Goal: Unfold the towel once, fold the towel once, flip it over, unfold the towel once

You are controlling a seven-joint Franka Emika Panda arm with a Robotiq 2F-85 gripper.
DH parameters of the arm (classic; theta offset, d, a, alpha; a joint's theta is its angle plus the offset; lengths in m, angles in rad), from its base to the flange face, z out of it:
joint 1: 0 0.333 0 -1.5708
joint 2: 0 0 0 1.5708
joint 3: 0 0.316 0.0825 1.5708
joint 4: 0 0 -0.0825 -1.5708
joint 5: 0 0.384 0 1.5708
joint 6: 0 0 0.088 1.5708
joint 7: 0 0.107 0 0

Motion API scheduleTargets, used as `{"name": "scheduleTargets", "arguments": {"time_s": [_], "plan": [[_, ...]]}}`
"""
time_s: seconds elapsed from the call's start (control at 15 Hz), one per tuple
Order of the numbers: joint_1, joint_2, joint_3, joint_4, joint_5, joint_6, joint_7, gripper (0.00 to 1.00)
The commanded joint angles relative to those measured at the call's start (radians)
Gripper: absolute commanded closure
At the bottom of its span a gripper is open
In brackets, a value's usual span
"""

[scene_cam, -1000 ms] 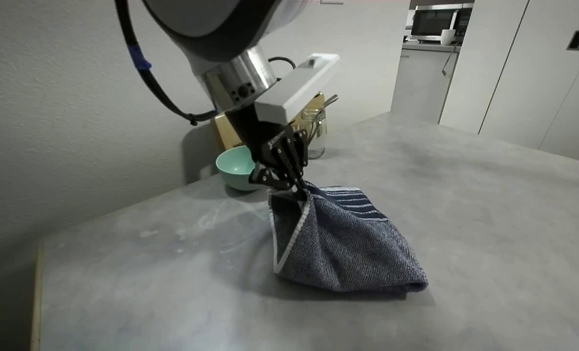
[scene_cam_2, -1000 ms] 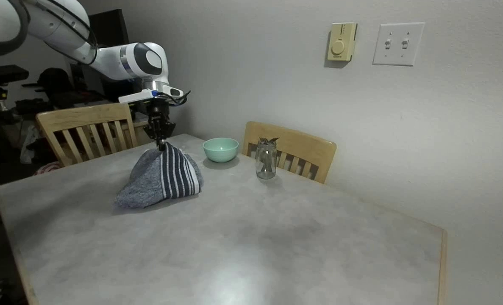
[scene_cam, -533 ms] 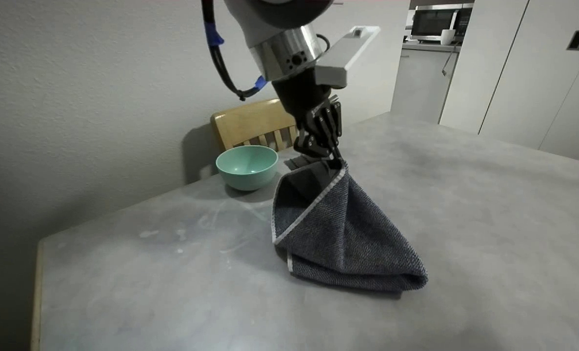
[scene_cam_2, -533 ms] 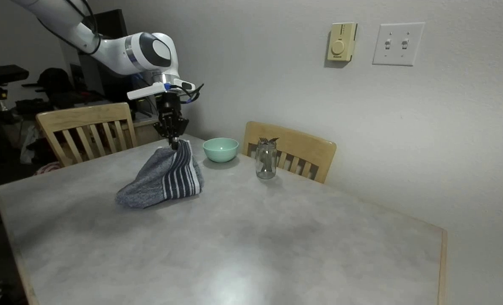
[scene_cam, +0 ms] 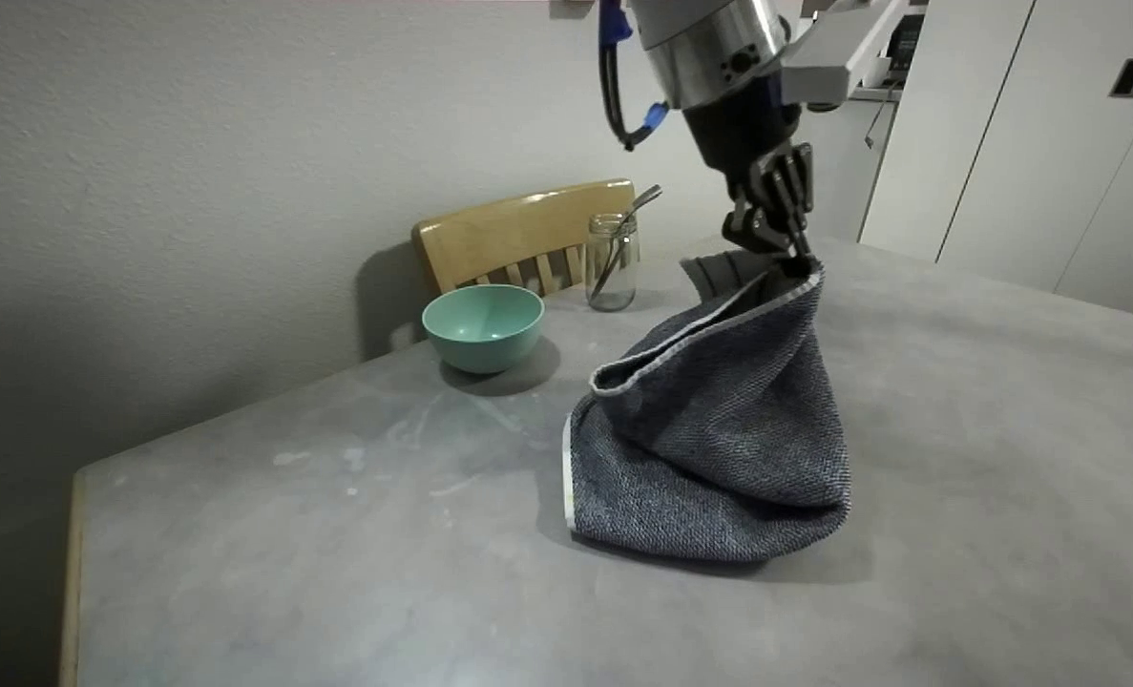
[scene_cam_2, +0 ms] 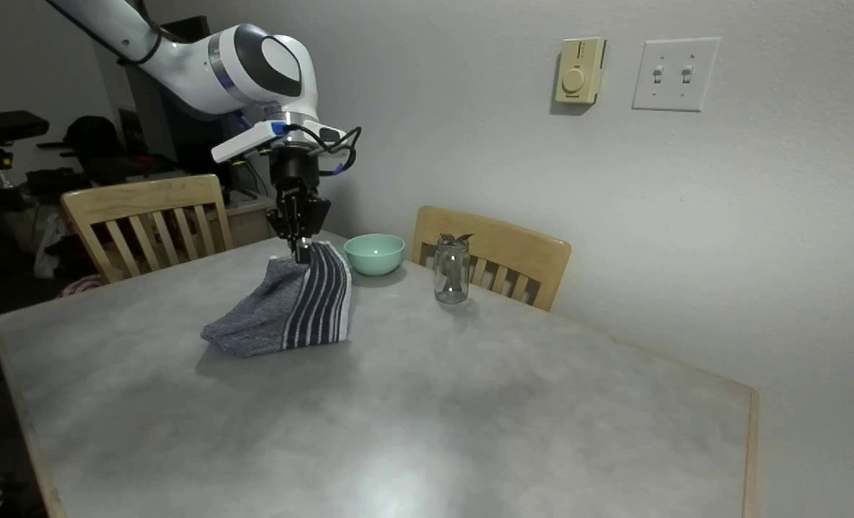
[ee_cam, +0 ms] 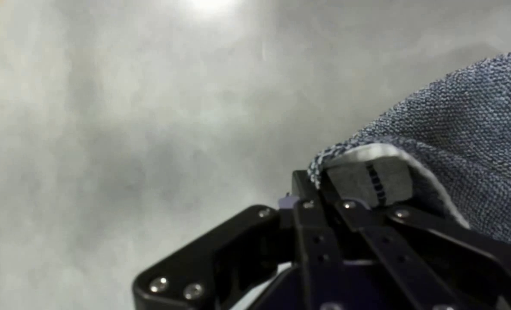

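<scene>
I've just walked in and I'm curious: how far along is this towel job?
Done: the claw grips the towel near a pale edge. In hand: it holds part up; the rest seems to lie on the table. Left, probably: laying that raised part down and letting go. Which fold, flip or unfold step this is, I can't tell.
</scene>
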Motion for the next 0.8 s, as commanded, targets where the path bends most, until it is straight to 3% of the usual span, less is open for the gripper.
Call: {"name": "scheduleTargets", "arguments": {"time_s": [0.0,0.53,0.6,0.73], "plan": [[-0.045,-0.176,0.001,-0.241,0.045,0.052,0.166,0.99],[-0.097,-0.374,-0.002,-0.641,0.166,0.218,0.58,0.99],[-0.104,-0.383,-0.002,-0.672,0.182,0.239,0.626,0.71],[-0.112,-0.377,0.002,-0.694,0.209,0.274,0.727,0.64]]}}
